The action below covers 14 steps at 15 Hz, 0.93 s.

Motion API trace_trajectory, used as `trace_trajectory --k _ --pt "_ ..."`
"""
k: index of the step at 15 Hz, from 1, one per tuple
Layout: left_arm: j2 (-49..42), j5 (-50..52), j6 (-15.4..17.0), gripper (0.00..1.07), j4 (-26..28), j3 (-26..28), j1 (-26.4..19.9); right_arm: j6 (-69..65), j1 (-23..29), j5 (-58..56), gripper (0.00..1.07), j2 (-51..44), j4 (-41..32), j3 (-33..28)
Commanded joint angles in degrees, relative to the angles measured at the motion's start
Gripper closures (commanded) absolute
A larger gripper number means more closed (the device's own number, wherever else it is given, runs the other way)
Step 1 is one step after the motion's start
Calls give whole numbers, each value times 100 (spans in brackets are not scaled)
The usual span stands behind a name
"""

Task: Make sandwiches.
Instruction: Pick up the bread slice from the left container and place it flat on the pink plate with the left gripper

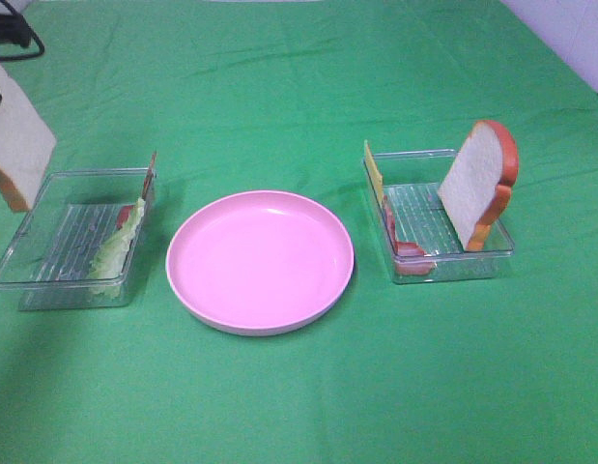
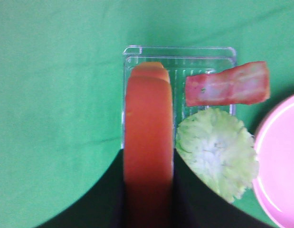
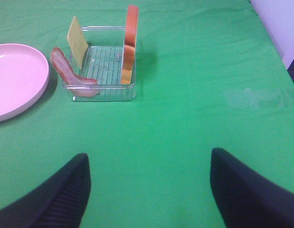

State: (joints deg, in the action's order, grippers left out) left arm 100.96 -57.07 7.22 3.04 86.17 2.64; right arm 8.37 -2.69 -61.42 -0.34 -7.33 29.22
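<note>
Sandwich bread slice [image 2: 149, 109]: clamped edge-on in the left hand [image 2: 149, 164], held above the tray [image 1: 47, 242] left of the pink plate [image 1: 260, 261], probably bound for the plate as base layer. Lettuce [image 1: 120, 246] and bacon [image 2: 227, 89] lie in that tray. Right hand [image 3: 149, 185]: wide, empty, over the tabletop [image 3: 184, 118] right of the plate.

High overview, wrist views sharing plate [image 1: 260, 261]

The left gripper [image 2: 149, 190] is hanging off the left side of the pink plate [image 1: 260, 261], clamping a bread slice [image 2: 149, 118] between its jaws. The right gripper [image 3: 149, 190] is hovering well apart from that plate, jaws spread wide.
</note>
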Motion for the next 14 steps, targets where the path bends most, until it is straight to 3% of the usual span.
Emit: trace_trajectory --k 1,3,6,7,8,12,14 --pt "-808 -235 -23 107 539 34 23 74 -23 57 39 -80 -6 -23" --pt "-1278 -223 -453 107 1295 34 23 74 -23 57 39 -80 -6 -23" --pt "-1312 -229 -1375 107 2934 23 126 74 -23 57 39 -80 -6 -23" --pt "-1272 -212 -1473 107 3123 23 183 74 -23 57 39 -80 -11 -23" --pt "-928 -29 -1679 107 3524 23 607 74 -23 57 39 -80 -11 -23" --pt "-74 430 -1621 107 3564 23 1421 74 -23 57 39 -80 -11 -23" --pt "693 665 -1610 107 3856 23 1799 74 -23 57 39 -80 -11 -23"
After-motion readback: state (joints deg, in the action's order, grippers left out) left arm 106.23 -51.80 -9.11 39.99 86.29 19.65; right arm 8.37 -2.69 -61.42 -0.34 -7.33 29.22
